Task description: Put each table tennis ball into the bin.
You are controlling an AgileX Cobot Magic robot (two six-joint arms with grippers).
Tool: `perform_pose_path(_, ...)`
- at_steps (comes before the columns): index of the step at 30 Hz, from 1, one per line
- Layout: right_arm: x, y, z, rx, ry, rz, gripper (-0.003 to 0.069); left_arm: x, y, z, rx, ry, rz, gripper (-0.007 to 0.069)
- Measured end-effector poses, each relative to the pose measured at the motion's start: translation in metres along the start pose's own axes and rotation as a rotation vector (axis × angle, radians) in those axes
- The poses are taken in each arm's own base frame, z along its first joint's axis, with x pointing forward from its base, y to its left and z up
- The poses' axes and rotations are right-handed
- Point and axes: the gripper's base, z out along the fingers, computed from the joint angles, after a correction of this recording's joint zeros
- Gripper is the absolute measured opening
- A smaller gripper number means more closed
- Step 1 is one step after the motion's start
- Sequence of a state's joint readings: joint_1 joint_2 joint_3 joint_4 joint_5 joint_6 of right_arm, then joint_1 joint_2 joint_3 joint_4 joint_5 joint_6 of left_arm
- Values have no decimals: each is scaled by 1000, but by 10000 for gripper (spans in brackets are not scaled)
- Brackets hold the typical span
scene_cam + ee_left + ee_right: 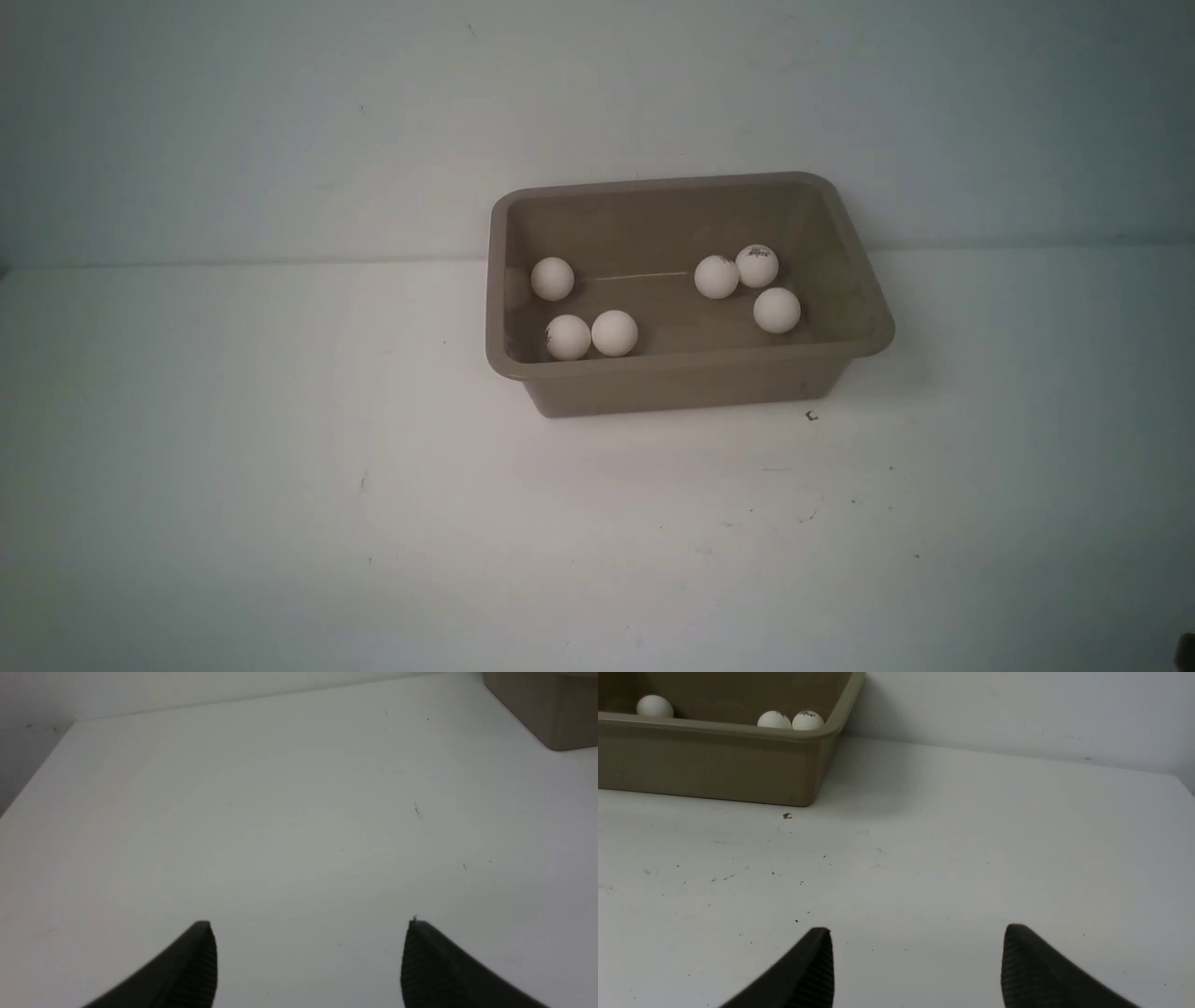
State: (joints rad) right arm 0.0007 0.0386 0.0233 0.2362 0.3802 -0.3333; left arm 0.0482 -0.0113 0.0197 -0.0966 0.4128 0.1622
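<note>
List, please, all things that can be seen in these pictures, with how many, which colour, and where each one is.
table tennis balls: six, white, all inside the bin; three toward its left end, three toward its right end; one at the far right shows a dark logo.
bin: one, taupe, on the table toward the back, a little right of centre.
table: one, white, with small dark specks, under everything.
small brown crumb: one, on the table just in front of the bin's near right corner.
wall: pale grey, behind the table.
left gripper: one, black, open and empty, over bare table.
right gripper: one, black, open and empty, over bare table in front of the bin.
</note>
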Motion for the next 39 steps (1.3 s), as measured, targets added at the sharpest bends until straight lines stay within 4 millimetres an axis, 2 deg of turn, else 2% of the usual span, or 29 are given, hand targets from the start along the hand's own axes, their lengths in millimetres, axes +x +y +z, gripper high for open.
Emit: perform_pose_path(39, -2, 5, -4, -68, -50, 47, 444, 0, 0, 0, 0, 0, -1, 479)
